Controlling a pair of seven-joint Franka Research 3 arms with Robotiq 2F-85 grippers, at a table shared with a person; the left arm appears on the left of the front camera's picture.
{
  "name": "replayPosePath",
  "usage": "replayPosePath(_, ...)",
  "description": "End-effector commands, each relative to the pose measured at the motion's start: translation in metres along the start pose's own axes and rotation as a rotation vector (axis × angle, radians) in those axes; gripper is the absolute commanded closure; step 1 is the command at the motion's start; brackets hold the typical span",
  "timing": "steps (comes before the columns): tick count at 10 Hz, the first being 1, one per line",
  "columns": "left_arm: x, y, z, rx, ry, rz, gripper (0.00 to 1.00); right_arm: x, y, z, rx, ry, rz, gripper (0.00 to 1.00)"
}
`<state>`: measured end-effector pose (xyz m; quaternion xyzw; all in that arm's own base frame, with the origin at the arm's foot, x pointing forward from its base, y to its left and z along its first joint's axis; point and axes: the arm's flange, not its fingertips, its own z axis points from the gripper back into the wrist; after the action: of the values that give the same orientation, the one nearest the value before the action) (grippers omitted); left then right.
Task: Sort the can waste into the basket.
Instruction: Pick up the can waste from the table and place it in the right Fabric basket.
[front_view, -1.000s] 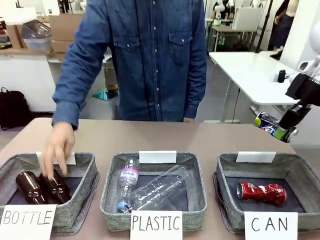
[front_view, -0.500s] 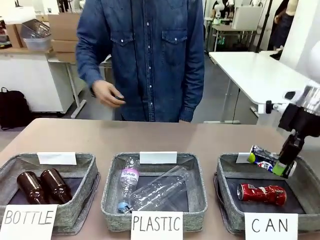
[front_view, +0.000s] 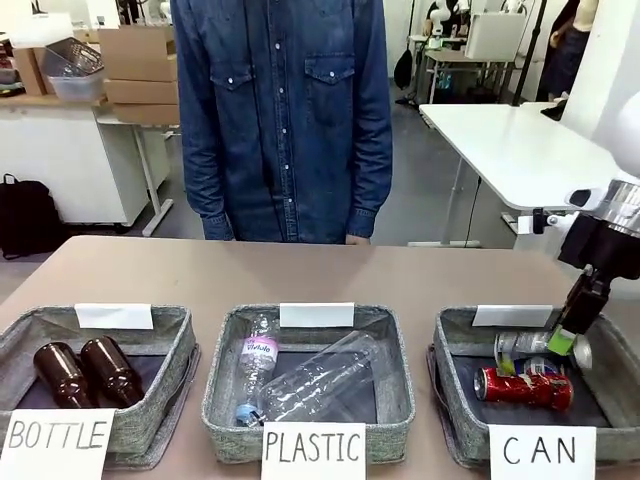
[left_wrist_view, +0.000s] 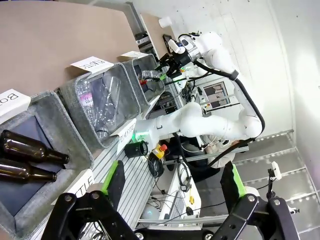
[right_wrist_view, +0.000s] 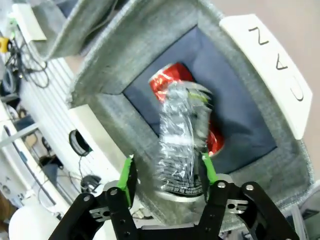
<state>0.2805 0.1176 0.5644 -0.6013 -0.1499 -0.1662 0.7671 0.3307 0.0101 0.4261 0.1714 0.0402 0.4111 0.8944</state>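
Observation:
My right gripper (front_view: 565, 343) hangs over the grey "CAN" basket (front_view: 451, 335), open. The dark can (front_view: 520, 345) has slipped out of it and is dropping, blurred, onto the dented red can (front_view: 525, 386) on the basket floor. In the right wrist view the falling can (right_wrist_view: 182, 135) sits between my spread green fingers (right_wrist_view: 128, 177), with a gap on one side, above the red can (right_wrist_view: 167, 77) and the basket wall (right_wrist_view: 150, 30). My left gripper (left_wrist_view: 172, 180) is open and holds nothing, well away from the baskets.
The "PLASTIC" basket (front_view: 222, 385) in the middle holds clear bottles. At the left, the "BOTTLE" basket (front_view: 175, 345) holds two brown bottles (front_view: 85, 372). A person in a denim shirt (front_view: 280, 110) stands at the far side, hands off the table.
My right gripper lowered over the CAN basket and let go of the dark can, which now falls inside. The person's hand left the BOTTLE basket and drew back.

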Motion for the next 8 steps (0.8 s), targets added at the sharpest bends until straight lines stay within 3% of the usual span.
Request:
replayPosePath(1,0.0,-0.002,-0.002,-0.004,-0.011,0.003,0.0,-0.001,-0.003,0.002,-0.02,-0.008,0.023,0.0)
replayPosePath(5,0.0,0.0,0.0,0.0,0.0,0.0,0.0,0.005,-0.014,0.005,0.011,-0.046,0.022,0.0)
replayPosePath(6,0.001,-0.012,0.011,0.108,-0.154,0.061,0.0,0.008,-0.017,0.008,0.018,-0.064,0.025,0.0)
replayPosePath(7,-0.003,-0.008,-0.028,0.089,-0.092,0.081,0.0,0.014,-0.02,0.012,0.029,-0.094,0.031,0.0)
replayPosePath(8,-0.007,0.006,-0.074,-0.047,0.006,0.111,0.0,0.018,-0.022,0.015,0.04,-0.127,0.034,0.0)
